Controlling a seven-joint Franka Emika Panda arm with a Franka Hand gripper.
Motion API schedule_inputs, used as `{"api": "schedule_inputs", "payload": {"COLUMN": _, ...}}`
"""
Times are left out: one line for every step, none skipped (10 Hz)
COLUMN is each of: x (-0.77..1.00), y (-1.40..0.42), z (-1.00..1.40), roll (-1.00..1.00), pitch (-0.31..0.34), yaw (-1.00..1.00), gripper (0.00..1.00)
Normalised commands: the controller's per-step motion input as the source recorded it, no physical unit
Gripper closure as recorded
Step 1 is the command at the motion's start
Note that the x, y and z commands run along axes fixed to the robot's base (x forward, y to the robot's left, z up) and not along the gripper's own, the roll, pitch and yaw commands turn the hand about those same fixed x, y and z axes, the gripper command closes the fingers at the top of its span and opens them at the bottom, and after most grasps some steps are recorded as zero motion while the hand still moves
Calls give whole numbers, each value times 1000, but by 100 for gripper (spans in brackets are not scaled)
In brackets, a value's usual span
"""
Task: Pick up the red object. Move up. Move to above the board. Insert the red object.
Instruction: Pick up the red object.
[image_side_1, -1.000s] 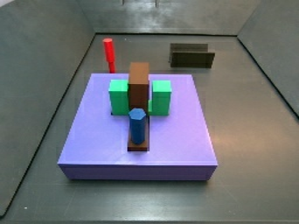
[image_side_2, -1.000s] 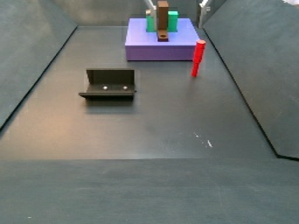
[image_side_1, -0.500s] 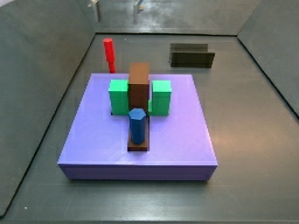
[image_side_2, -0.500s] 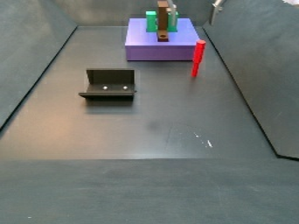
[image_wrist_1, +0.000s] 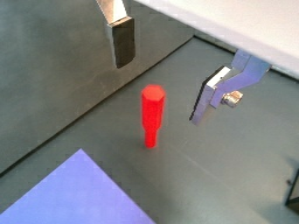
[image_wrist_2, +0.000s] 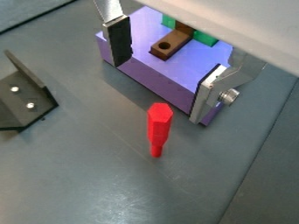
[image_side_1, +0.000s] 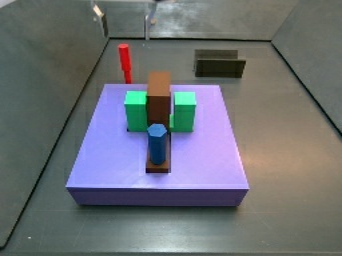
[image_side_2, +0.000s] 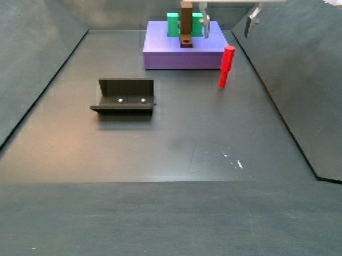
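Below the fingers: red object (image_wrist_1: 152, 115) upright on the counter (image_wrist_2: 82, 175), untouched
Fingers (image_wrist_1: 121, 42): spread wide above it, holding nothing
Beyond the fingers: board (image_wrist_2: 176, 77), beside the red object

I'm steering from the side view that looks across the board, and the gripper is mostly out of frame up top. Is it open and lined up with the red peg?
Observer: Yes. In both wrist views the gripper is open above the upright red object.
Operator: Is it touching the peg?
Observer: No, the fingers are clear of it on both sides.
Operator: Anything close behind the peg?
Observer: The board stands just in front of it, apart from it. The fixture lies off to one side.
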Motion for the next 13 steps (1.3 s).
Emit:
{"api": "schedule_inputs", "payload": {"x": 0, "y": 0, "z": -400, "roll": -49, "pitch": -43, "yaw": -91, "gripper": 0}}
{"api": "schedule_inputs", "payload": {"x": -3, "y": 0, "z": -443, "roll": -54, "pitch": -59, "yaw": -109, "gripper": 0}}
{"api": "schedule_inputs", "payload": {"x": -11, "y": 26, "z": -409, "roll": -14, "pitch": -54, "yaw": -111, "gripper": 0}}
{"api": "schedule_inputs", "payload": {"x": -31, "y": 160, "z": -391, "roll": -9, "pitch": -51, "yaw": -91, "gripper": 0}}
{"api": "schedule_inputs", "payload": {"x": 0, "y": 269, "z": -386, "roll": -57, "pitch": -34, "yaw": -74, "gripper": 0}}
{"api": "schedule_inputs", "payload": {"x": 0, "y": 240, "z": -320, "roll": -67, "pitch": -11, "yaw": -74, "gripper": 0}}
{"api": "schedule_inputs", "payload": {"x": 0, "y": 40, "z": -214, "roll": -71, "pitch": 0, "yaw": -3, "gripper": 0}}
{"api": "schedule_inputs", "payload": {"x": 0, "y": -120, "z": -194, "roll": -79, "pitch": 0, "yaw": -17, "gripper": 0}}
{"api": "schedule_inputs", "payload": {"x": 0, "y": -31, "z": -223, "roll": -74, "pitch": 0, "yaw": -40, "gripper": 0}}
{"api": "schedule_inputs", "payload": {"x": 0, "y": 0, "z": -217, "roll": -44, "pitch": 0, "yaw": -54, "gripper": 0}}
{"api": "schedule_inputs", "payload": {"x": 0, "y": 0, "z": -177, "roll": -14, "pitch": 0, "yaw": -46, "gripper": 0}}
{"api": "schedule_inputs", "payload": {"x": 0, "y": 0, "z": -109, "roll": 0, "pitch": 0, "yaw": -40, "gripper": 0}}
{"api": "schedule_inputs", "payload": {"x": 0, "y": 0, "z": 0, "roll": 11, "pitch": 0, "yaw": -17, "gripper": 0}}
